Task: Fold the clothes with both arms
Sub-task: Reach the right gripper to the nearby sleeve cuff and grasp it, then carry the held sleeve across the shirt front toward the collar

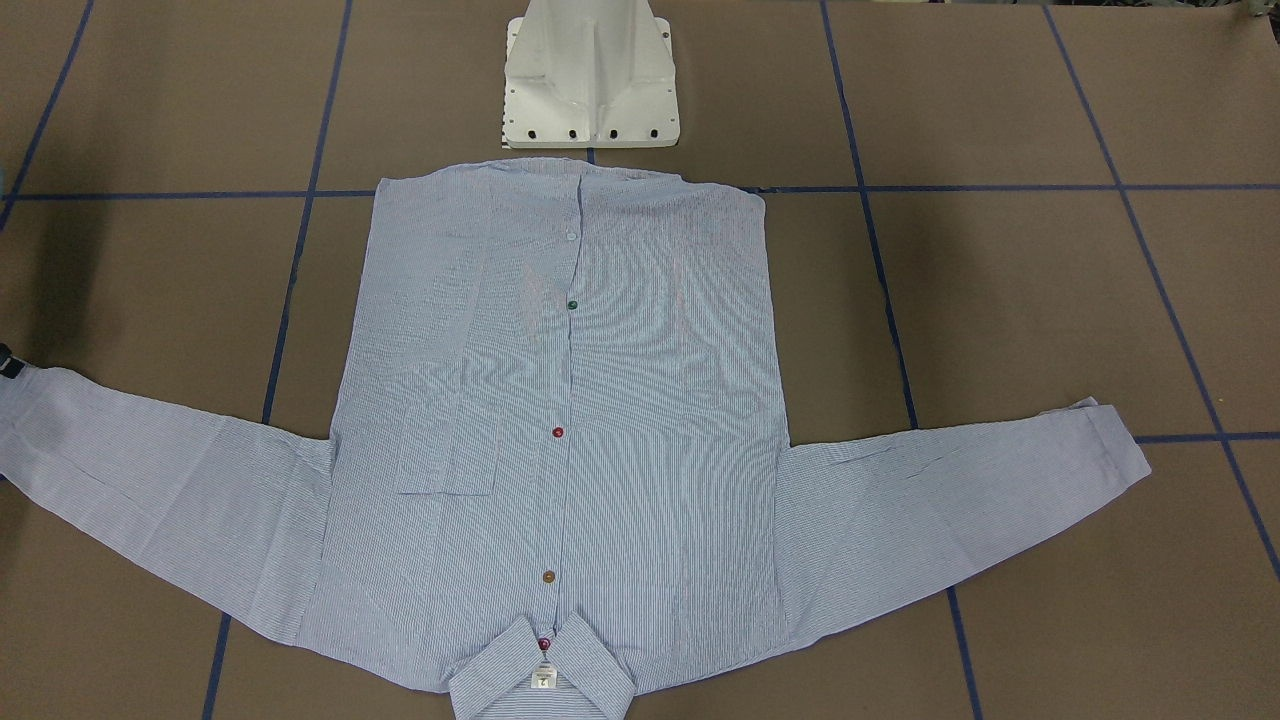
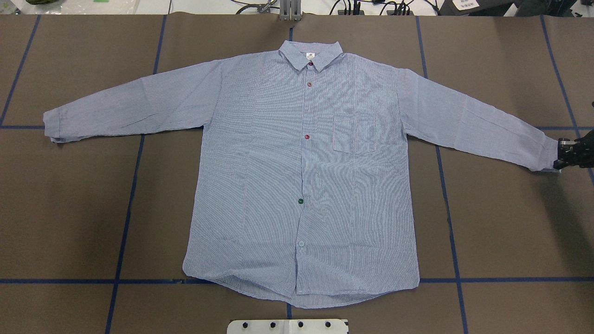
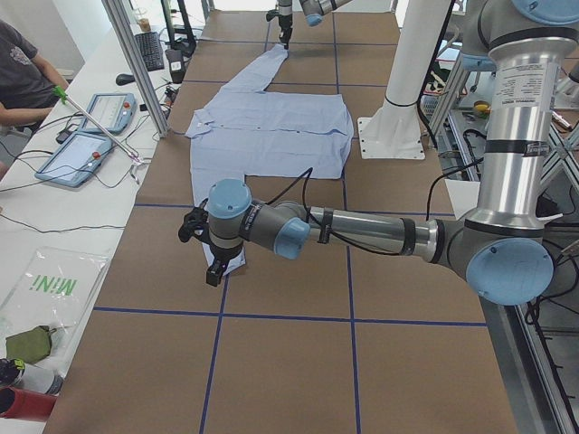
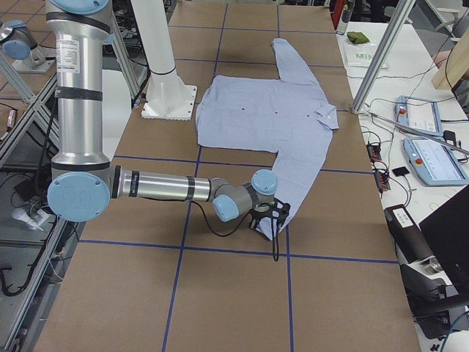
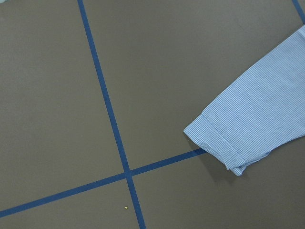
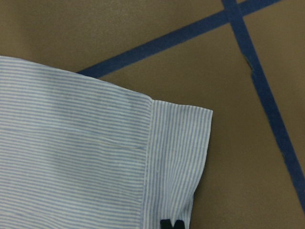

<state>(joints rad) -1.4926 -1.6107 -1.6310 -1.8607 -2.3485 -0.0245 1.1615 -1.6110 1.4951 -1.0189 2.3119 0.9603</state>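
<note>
Striped shirt [image 2: 301,162] lies flat, front up, mid-frame on counter [image 2: 510,232], sleeves spread for folding. Right claw [image 2: 562,155] meets cuff [image 2: 545,155] at right edge, gripping it; left claw [image 3: 213,269] hovers over other cuff [image 5: 219,143]. Grip: right holds its cuff, left is empty.

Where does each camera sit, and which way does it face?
Front-facing: across the table, facing the base; collar nearest.
Overhead: above the base, looking forward-down; right gripper at edge.
Exterior left: table end; left arm near.
Exterior right: opposite end; right arm near.
Left wrist: above one cuff; no fingers.
Right wrist: over the other cuff; a fingertip shows.
All share the shirt.
</note>
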